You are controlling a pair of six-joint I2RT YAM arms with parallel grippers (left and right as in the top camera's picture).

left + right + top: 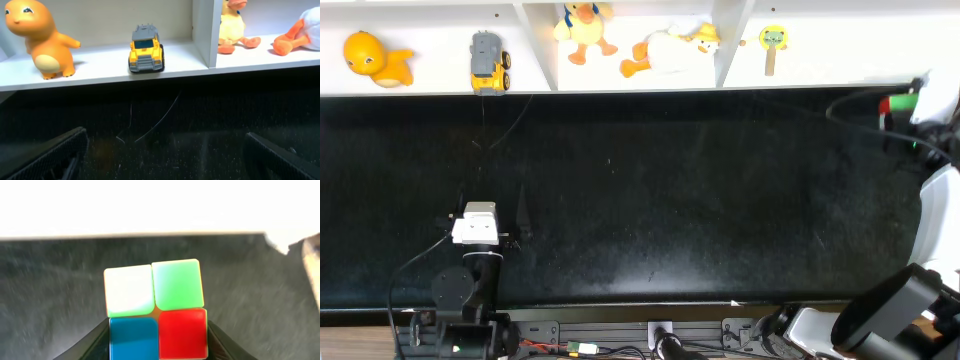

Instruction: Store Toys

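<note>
Top view — a white shelf (430, 86) runs along the far side of the black bench (670, 200). It already holds five toys: an orange figure (368, 55) and a yellow truck (490, 62) in the left compartment, a yellow plush duck (585, 28) and a white plush duck (665, 52) in the middle one, and a green-faced toy (773, 40) in the right one. The left gripper (166, 137) is raised over the bench facing the truck, with its fingers spread and nothing between them. The right gripper (157, 332) pinches a puzzle cube (155, 307) by its sides, out at the bench's right end and apart from the shelf. Judged stage: storage is mostly complete — the cube appears to be the one toy left, grasped but not yet carried to a compartment and released.
</note>
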